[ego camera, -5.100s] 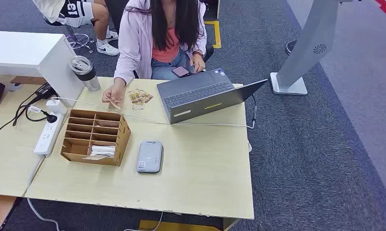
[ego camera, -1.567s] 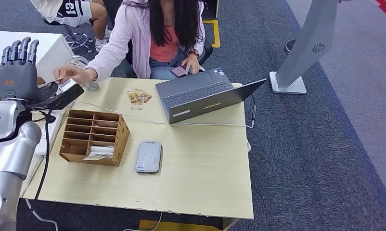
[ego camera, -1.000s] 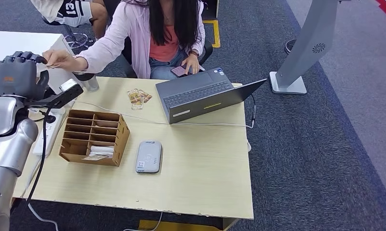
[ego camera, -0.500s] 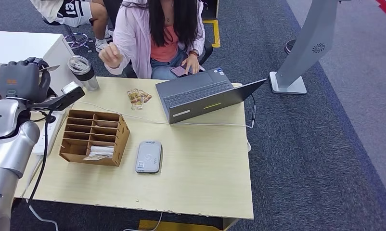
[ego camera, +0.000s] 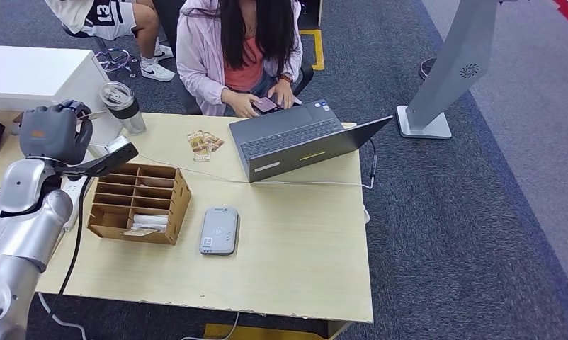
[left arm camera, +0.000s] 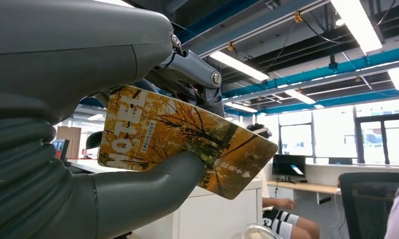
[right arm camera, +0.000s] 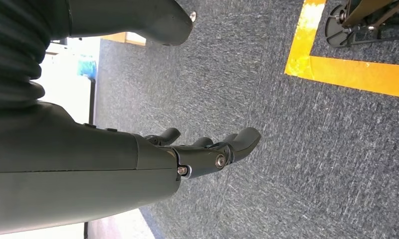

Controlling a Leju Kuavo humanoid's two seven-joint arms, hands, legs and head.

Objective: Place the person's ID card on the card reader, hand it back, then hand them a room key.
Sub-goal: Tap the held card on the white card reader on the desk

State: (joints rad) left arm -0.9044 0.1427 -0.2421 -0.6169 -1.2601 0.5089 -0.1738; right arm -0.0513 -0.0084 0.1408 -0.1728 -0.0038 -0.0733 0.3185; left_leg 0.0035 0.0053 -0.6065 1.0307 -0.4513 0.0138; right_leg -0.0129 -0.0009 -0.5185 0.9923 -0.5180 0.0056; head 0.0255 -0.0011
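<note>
Above the table's far left corner, the left hand (ego camera: 51, 131) pinches the card (left arm camera: 182, 139) around its middle; it could slip before reaching the reader (ego camera: 219, 230) near the front edge. Right hand (right arm camera: 207, 149) hangs empty, fingers apart.

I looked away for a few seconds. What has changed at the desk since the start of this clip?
The left hand came up at the desk's left end, took the card from the person's outstretched hand and now pinches it, drawn in toward the wooden organizer. The person let go and pulled that arm back to the phone. The card reader, laptop and tumbler stayed put; the right hand hangs over carpet.
</note>
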